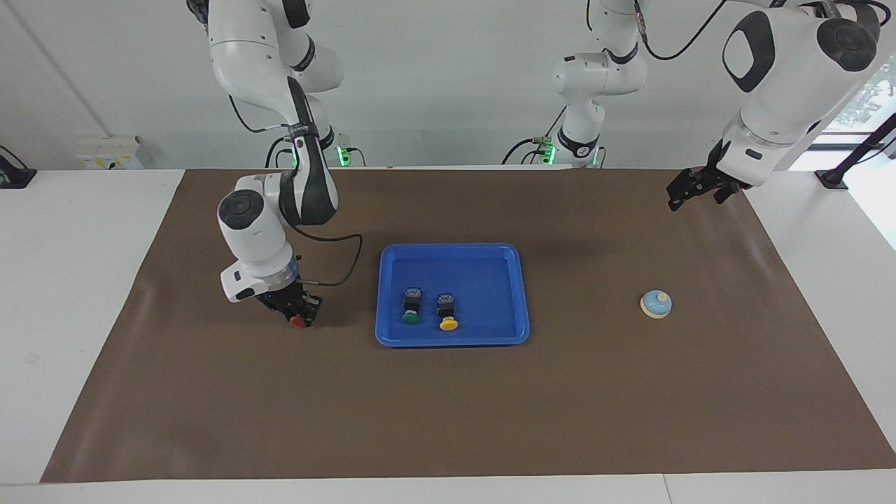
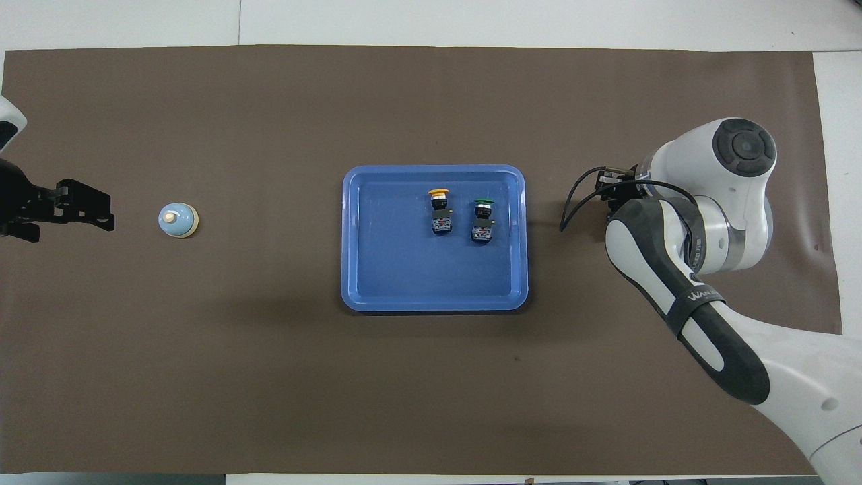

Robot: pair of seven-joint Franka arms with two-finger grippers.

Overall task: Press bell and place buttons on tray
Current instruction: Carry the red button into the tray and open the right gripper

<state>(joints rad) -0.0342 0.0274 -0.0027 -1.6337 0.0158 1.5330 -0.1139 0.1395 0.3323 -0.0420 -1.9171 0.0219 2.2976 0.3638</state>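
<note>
Buttons: two lying in tray (image 1: 521, 294) — green (image 1: 411, 306), yellow (image 1: 447, 311)
Right gripper (image 1: 299, 316): fingers gripping third, red button (image 1: 297, 321), beside tray
Bell (image 1: 656, 304): one, sitting apart
Left gripper (image 1: 694, 189): waiting raised, fingers open

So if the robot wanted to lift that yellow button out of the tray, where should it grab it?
Probably by the black boxy body of the yellow button, coming straight down from above. It lies on its side in the tray, cap pointing away from the robots, so its flat sides suit two fingers better than the round cap. The green button beside it leaves a gap.
</note>
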